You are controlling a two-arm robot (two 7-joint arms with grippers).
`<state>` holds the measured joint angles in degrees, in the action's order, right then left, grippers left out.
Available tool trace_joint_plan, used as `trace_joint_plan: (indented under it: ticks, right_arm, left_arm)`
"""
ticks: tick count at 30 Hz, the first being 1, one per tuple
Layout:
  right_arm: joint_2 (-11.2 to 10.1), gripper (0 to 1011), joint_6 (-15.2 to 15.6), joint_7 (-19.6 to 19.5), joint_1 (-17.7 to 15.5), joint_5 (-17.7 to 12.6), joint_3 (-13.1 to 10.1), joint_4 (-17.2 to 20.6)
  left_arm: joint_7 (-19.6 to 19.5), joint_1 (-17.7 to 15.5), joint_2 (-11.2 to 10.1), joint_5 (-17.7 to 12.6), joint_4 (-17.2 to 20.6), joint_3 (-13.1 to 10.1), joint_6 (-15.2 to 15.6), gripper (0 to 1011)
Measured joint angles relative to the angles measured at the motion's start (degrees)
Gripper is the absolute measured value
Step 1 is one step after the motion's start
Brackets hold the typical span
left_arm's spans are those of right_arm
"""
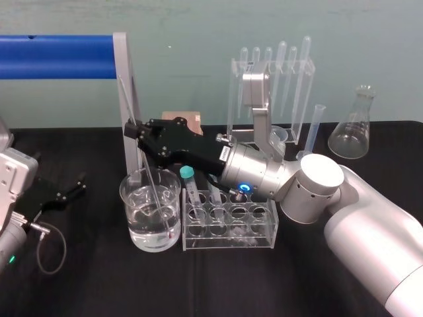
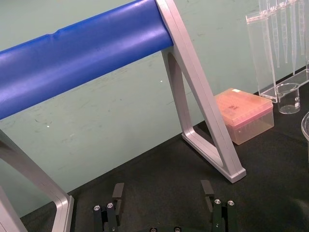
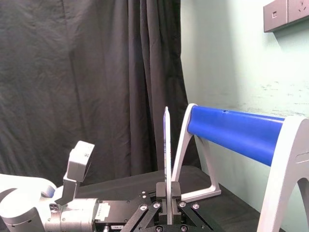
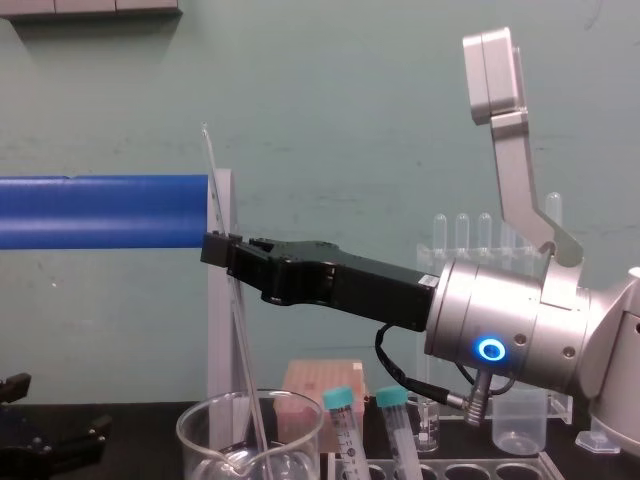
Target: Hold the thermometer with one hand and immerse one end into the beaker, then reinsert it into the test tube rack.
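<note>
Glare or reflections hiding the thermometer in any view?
Head view: highlights on the beaker glass and water, the thermometer faint inside it. Chest view: thin pale line against the back wall, traceable. Right wrist view: clearest, bright against the curtain.

Thermometer (image 4: 243, 350) in right tool (image 4: 215, 250), into beaker (image 4: 195, 432)

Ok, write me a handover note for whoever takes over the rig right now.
Right gripper: shut on the thermometer, above the beaker.
Left gripper: open, parked at far left, holding nothing.
The thermometer leans, its lower end down in the beaker's water.
The test tube rack stands just right of the beaker.
Done: pick-up and dip.
Left: lift the thermometer out and reinsert it into the rack.
</note>
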<state>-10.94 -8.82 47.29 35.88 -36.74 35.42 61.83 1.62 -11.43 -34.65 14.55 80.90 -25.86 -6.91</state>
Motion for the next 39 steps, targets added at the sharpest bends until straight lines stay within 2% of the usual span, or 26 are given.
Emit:
trace_joint_plan:
  ticks: [8,11,12,17,18,20,23,27,30,33,39]
  right_arm:
    - [-0.21,55,0.39,0.02,-0.16,-0.56,-0.27,1.20]
    - [-1.01,56,1.27,0.29,-0.21,-2.26,-1.25,4.48]
    - [-1.01,56,1.27,0.29,-0.21,-2.26,-1.25,4.48]
    - [-3.13,56,2.51,0.52,0.23,-5.85,-3.66,11.65]
    - [-3.93,56,2.82,0.42,0.41,-6.84,-4.55,13.82]
    - [-4.70,56,3.10,0.11,0.57,-7.66,-5.42,15.60]
    - [-7.08,56,3.54,-1.35,0.62,-9.36,-7.71,19.73]
    - [-9.40,55,3.73,-2.92,-0.13,-10.07,-9.26,22.50]
    - [-11.91,55,4.10,-4.34,-1.65,-10.41,-10.29,24.76]
    - [-15.16,55,5.17,-6.13,-4.63,-10.90,-10.99,27.23]
    - [-18.88,55,6.36,-7.92,-8.88,-11.73,-11.31,29.13]
  left_arm:
    - [0.00,0.00,0.00,0.00,0.00,0.00,0.00,1008]
    - [0.00,0.00,0.00,0.00,0.00,0.00,0.00,1008]
    - [0.00,0.00,0.00,0.00,0.00,0.00,0.00,1008]
    - [0.00,0.00,0.00,0.00,0.00,0.00,0.00,1008]
    - [0.00,0.00,0.00,0.00,0.00,0.00,0.00,1008]
    - [0.00,0.00,0.00,0.00,0.00,0.00,0.00,1008]
    - [0.00,0.00,0.00,0.00,0.00,0.00,0.00,1008]
    - [0.00,0.00,0.00,0.00,0.00,0.01,0.00,1008]
    - [0.00,0.00,0.00,0.00,0.00,0.00,0.00,1008]
    - [0.00,0.00,0.00,0.00,0.00,0.00,0.00,1008]
    - [0.00,0.00,0.00,0.00,0.00,0.00,0.00,1008]
